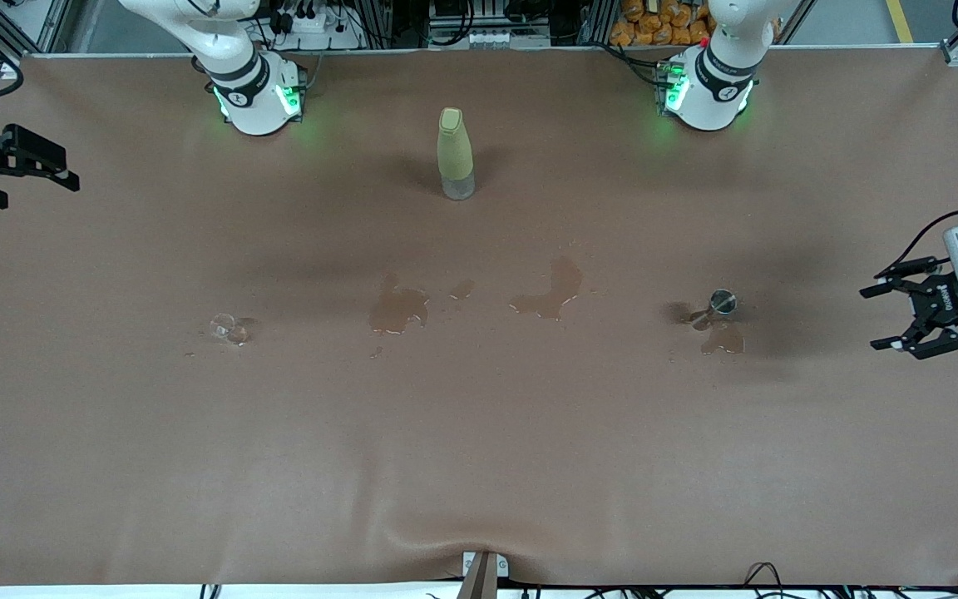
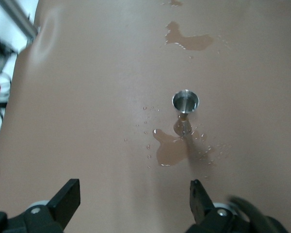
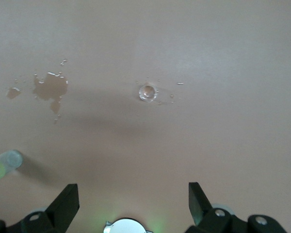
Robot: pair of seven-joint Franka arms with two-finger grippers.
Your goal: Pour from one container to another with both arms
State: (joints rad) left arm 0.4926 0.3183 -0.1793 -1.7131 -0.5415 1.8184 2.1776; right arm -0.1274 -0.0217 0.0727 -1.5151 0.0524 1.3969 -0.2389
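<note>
A yellow-green bottle (image 1: pixel 455 150) with a clear bottom stands upright between the two arm bases. A small clear glass (image 1: pixel 228 329) sits toward the right arm's end of the table, and the right wrist view shows the glass (image 3: pixel 147 92) from above. A small metal cup (image 1: pixel 721 303) stands toward the left arm's end, and the left wrist view looks into the cup (image 2: pixel 185 102). My left gripper (image 1: pixel 871 318) hangs open over that end of the table, well apart from the metal cup. My right gripper (image 1: pixel 34 187) is open over its own end. Both hold nothing.
Wet patches (image 1: pixel 398 308) darken the brown cloth in the middle, another patch (image 1: pixel 550 291) lies beside it, and a puddle (image 2: pixel 172 150) touches the metal cup's foot. The table's edge and a metal frame (image 2: pixel 19 17) run along the left arm's end.
</note>
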